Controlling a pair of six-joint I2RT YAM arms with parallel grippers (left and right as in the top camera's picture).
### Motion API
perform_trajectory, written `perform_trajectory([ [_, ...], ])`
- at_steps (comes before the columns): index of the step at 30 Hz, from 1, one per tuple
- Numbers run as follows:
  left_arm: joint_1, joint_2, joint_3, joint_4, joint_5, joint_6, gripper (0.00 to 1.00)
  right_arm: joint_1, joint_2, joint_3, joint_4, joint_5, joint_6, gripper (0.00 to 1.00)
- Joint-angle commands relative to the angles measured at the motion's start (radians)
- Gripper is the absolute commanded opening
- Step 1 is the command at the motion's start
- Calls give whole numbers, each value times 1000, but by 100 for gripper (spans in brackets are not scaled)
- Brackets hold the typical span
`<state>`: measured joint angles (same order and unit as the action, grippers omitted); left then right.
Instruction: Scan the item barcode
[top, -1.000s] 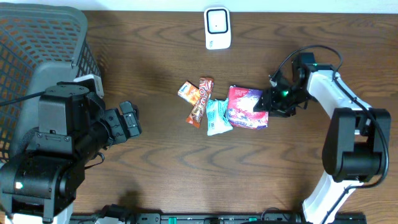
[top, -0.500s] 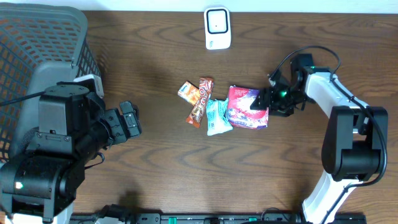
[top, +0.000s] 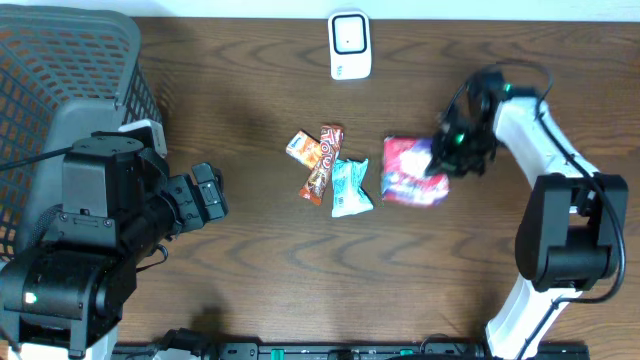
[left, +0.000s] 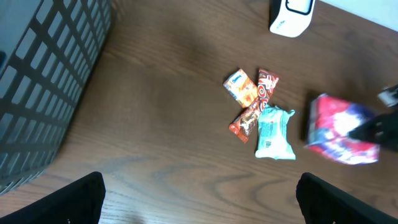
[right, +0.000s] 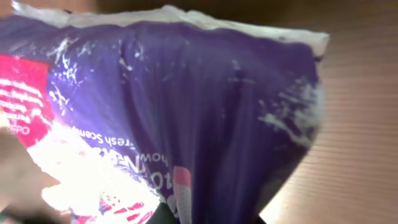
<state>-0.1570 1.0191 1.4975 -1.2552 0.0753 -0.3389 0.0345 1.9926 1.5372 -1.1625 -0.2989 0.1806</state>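
At the right gripper (top: 446, 158): the fingers are pressed together on one edge of a purple-and-pink pouch (top: 412, 172), the edge farthest from the other snacks. The wrist view shows little but the pouch's crinkled film.
Pouch: on the robot's side of the white barcode scanner (top: 350, 45) and to the right of it, well apart. No barcode can be made out on the face that shows.
Other snacks: a small orange packet (top: 301, 147), a brown-and-orange bar (top: 324, 162) and a teal packet (top: 349, 188) lie clustered straight out from the scanner toward the robot. The teal one is just beside the pouch, not touching it.
Left gripper (top: 208, 192): spread wide and empty, far to the scanner's left, near the grey mesh basket (top: 60, 60).
Step in hand: the grasp looks made, with the pickup beginning and the scan itself not yet done.
Next move calls for: carrying the pouch further right, away from the scanner, and letting go, with its barcode side still to be turned to the scanner's dark window. A thin edge pinch on limp film may let it sag or swing.
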Motion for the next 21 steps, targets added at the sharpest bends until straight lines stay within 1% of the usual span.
perform_trajectory([
  [1,6,-1,0,-2,-9,10,98,42,-18,184,-103,384,121,1],
  [2,6,-1,1,-2,-9,10,98,62,-18,243,-163,531,165,1],
  [3,6,-1,1,-2,-9,10,98,78,-18,275,-205,640,204,1],
  [6,6,-1,1,-2,-9,10,98,130,-18,303,-307,934,360,1],
  [8,6,-1,1,-2,-9,10,98,161,-14,292,-361,1090,445,1],
  [10,6,-1,1,-2,-9,10,98,185,-11,265,-372,1177,488,1],
  [14,6,-1,0,-2,-9,10,98,216,-10,163,-296,1184,483,1],
  [19,6,-1,1,-2,-9,10,98,242,-10,-4,-168,1153,412,1],
  [21,6,-1,1,-2,-9,10,98,258,-10,-44,-141,1134,412,5],
])
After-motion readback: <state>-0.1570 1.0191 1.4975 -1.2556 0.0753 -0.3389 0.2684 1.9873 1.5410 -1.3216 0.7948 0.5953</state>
